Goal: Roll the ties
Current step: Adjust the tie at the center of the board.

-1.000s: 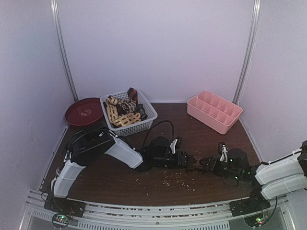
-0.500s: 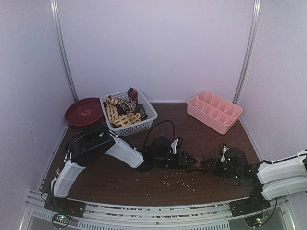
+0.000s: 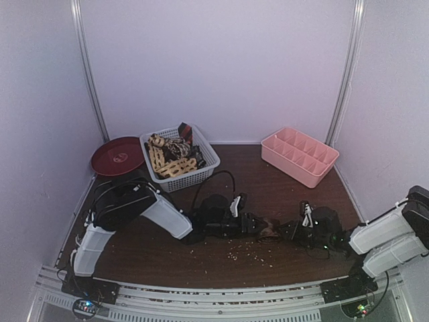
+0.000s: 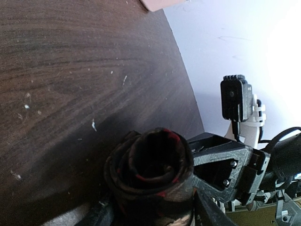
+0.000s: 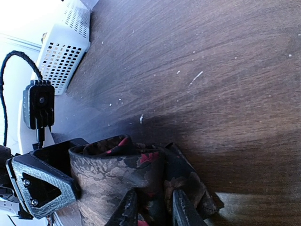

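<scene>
Right, the rolled tie (image 3: 271, 230) sits near-centre on the table (image 3: 268, 181), betw. the two arms, dark patterned fabric w/ red flecks, its coil end facing the left wrist cam. The left gripper (image 3: 258, 225) straddles the roll, one finger against each side, so it's holding it at a fairly wide spread. The right gripper (image 3: 287, 231) comes in from the right w/ fingers narrow, nipped on a loose fold of the outer wrap.

Judging by that, the step in hand is snugging up and finishing the roll. To do it well:
- left steadies the core w/o crushing it
- right draws the tail tight round the roll, low to the table, so layers don't telescope
- coil edges look uneven, so square them before letting go

The other ties (image 3: 171, 155) lie heaped in the white basket (image 3: 209, 159) far left, so most of the job prob. lies ahead.
</scene>
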Robot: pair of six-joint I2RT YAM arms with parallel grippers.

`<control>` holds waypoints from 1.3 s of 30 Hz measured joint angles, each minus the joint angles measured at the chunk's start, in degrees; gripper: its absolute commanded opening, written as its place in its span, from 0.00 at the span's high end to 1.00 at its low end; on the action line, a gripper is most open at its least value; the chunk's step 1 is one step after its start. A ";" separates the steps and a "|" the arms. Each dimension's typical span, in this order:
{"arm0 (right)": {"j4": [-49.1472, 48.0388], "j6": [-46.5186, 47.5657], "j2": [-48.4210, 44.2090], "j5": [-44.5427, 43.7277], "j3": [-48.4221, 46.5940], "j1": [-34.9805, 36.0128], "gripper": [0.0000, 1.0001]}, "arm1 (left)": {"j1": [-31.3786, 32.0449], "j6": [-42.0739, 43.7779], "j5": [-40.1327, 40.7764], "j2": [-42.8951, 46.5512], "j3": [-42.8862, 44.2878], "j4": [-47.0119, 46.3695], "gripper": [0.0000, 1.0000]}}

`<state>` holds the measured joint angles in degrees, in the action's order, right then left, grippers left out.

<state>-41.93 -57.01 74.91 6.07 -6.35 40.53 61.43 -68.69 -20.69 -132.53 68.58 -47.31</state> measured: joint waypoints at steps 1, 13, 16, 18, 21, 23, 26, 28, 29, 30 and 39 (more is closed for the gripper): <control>-1.27 -0.26 0.98 0.33 0.00 0.00 0.75 | -0.02 -0.37 0.00 0.00 -0.24 -0.50 0.42; -12.17 -4.48 7.17 0.90 1.77 1.68 0.76 | -0.13 -1.77 0.81 0.17 -1.07 -1.75 0.44; -13.00 -4.94 7.52 0.90 1.90 1.99 0.77 | -0.09 -1.77 1.09 0.20 -1.07 -1.60 0.44; -13.70 -4.94 7.89 0.92 1.97 1.99 0.77 | -0.02 -1.77 1.27 0.22 -1.07 -1.53 0.44; -15.12 -4.92 8.70 0.94 2.23 2.03 0.77 | 0.04 -1.75 1.38 0.22 -1.05 -1.42 0.44; -15.76 -4.70 9.25 1.03 2.23 2.10 0.78 | 0.04 -1.75 1.36 0.26 -0.96 -1.16 0.44; -16.72 -4.22 9.97 1.09 2.23 2.14 0.78 | 0.04 -1.68 1.25 0.44 -0.94 -0.44 0.44; -17.05 -3.72 10.21 1.11 2.23 2.16 0.78 | 0.04 -1.49 1.09 0.66 -0.96 0.28 0.44; -17.20 -3.32 10.29 1.18 2.23 2.19 0.78 | 0.07 -1.33 0.94 0.85 -0.96 0.83 0.45; -17.29 -3.06 10.29 1.31 2.23 2.21 0.78 | 0.09 -1.20 0.87 0.94 -0.96 1.14 0.45; -17.16 -1.31 10.34 1.95 2.23 2.38 0.78 | 0.20 0.79 0.07 1.60 -0.94 4.35 0.61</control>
<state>-59.09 -58.33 85.25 8.01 -4.12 42.92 61.63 -67.90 -20.62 -130.93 67.64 -42.96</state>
